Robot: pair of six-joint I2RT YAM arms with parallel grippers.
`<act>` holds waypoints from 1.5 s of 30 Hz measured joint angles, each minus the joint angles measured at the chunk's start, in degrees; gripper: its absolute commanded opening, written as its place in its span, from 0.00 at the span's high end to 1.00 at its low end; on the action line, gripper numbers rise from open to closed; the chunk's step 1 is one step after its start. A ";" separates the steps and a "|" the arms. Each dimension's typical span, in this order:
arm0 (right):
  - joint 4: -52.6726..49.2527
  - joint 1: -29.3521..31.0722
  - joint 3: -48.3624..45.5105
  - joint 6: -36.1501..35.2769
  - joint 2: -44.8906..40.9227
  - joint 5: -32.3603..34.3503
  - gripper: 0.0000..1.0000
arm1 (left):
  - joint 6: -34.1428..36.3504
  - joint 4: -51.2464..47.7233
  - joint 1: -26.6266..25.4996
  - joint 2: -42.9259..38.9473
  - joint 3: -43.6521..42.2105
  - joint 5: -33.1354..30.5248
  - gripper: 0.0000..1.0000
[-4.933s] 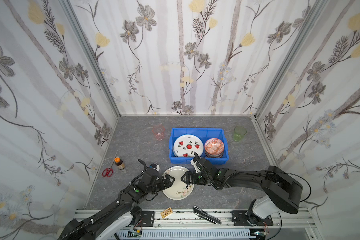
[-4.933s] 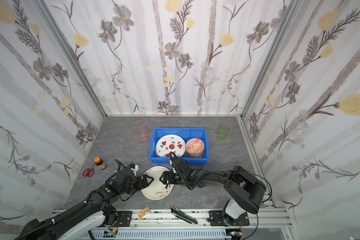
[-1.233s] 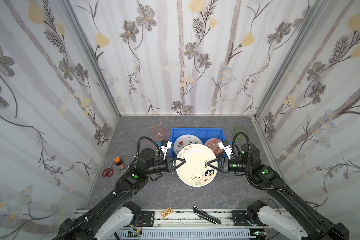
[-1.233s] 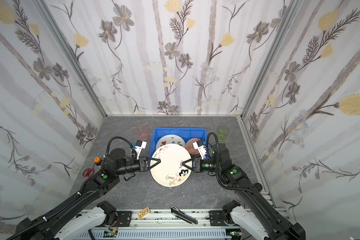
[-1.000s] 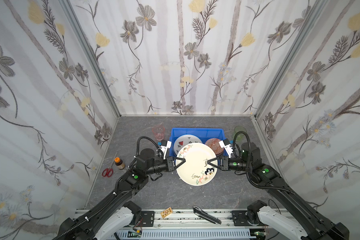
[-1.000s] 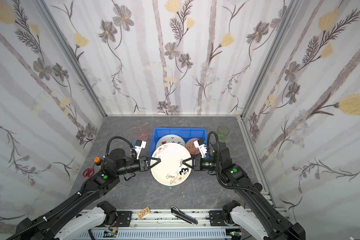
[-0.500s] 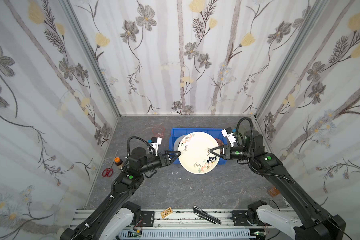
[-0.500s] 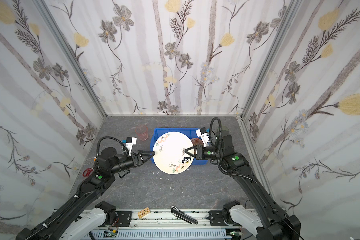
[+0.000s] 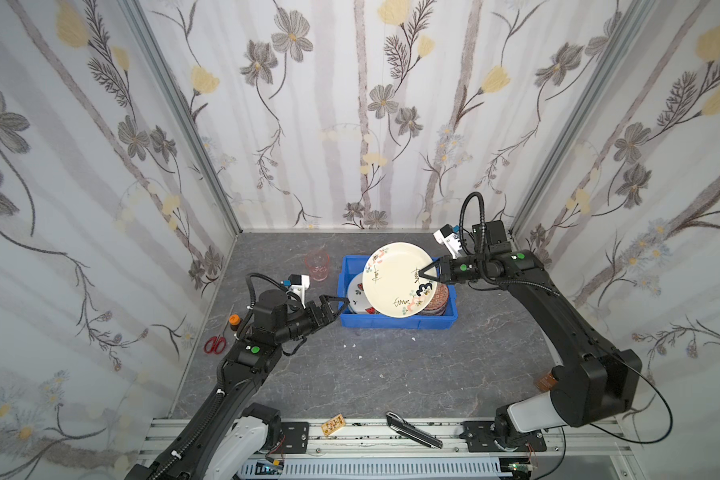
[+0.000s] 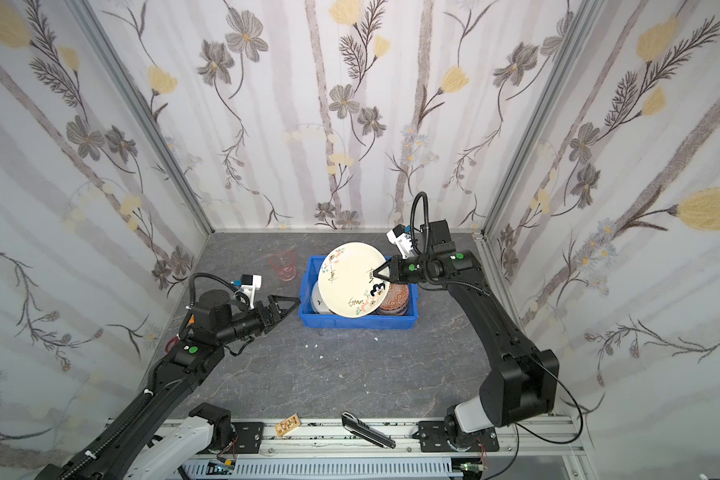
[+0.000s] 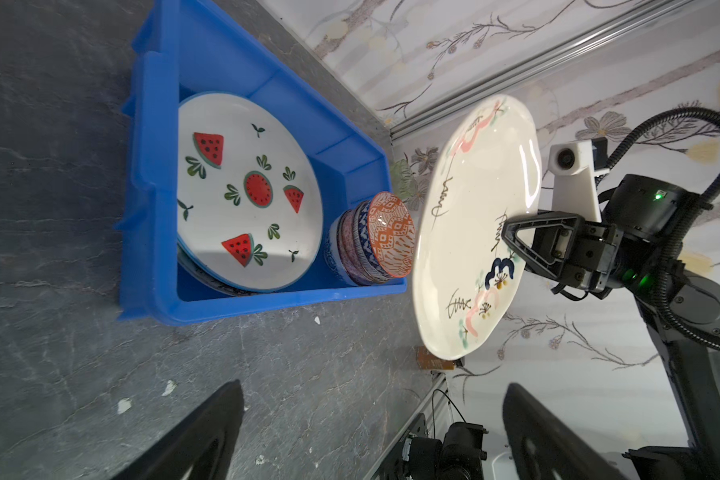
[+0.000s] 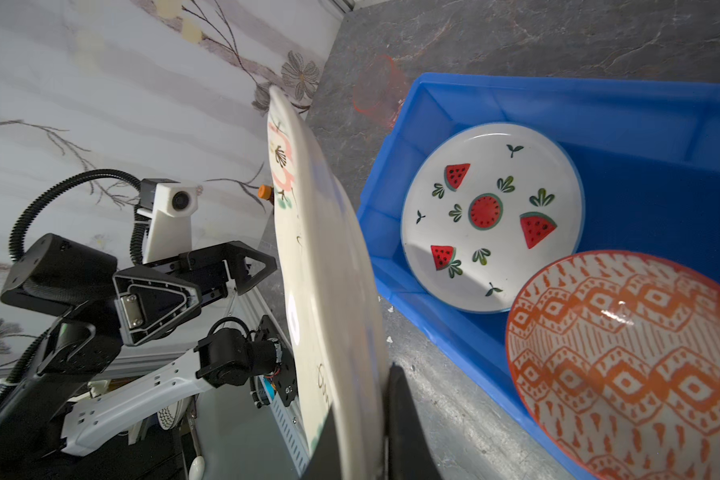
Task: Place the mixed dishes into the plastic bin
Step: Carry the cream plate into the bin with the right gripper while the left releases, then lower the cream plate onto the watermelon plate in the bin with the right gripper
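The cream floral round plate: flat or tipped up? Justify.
Tipped up. The cream floral round plate hangs steeply tilted, not inside the bright blue rectangular plastic bin, its rim gripped by the right pincer.

No word, brand or number could be read with any certainty. The cream plate (image 11: 474, 224) bore thin dark strokes (image 11: 437, 199) that looked like handwriting but spelled nothing legible, and beside them a dark blue figure (image 11: 500, 272) shaped much like a "3", joined to small flower sprigs. The watermelon plate (image 11: 246, 191) and the orange bowl (image 11: 391, 235) showed pictures and patterns only. In a top view, a small yellow card (image 9: 334, 424) on the front rail (image 9: 362, 435) carried dark print too small to read.
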 measured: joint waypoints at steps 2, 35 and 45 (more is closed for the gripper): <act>-2.54 -0.04 3.39 -1.88 3.43 1.73 1.00 | 0.33 -1.86 0.02 0.87 0.11 -0.35 0.00; -15.17 1.16 33.83 -12.13 34.40 6.73 1.00 | 5.16 -7.08 1.31 8.41 3.30 -2.10 0.00; -15.37 3.67 37.38 -12.17 39.10 6.80 1.00 | 5.79 -7.10 1.55 9.55 4.11 -2.10 0.00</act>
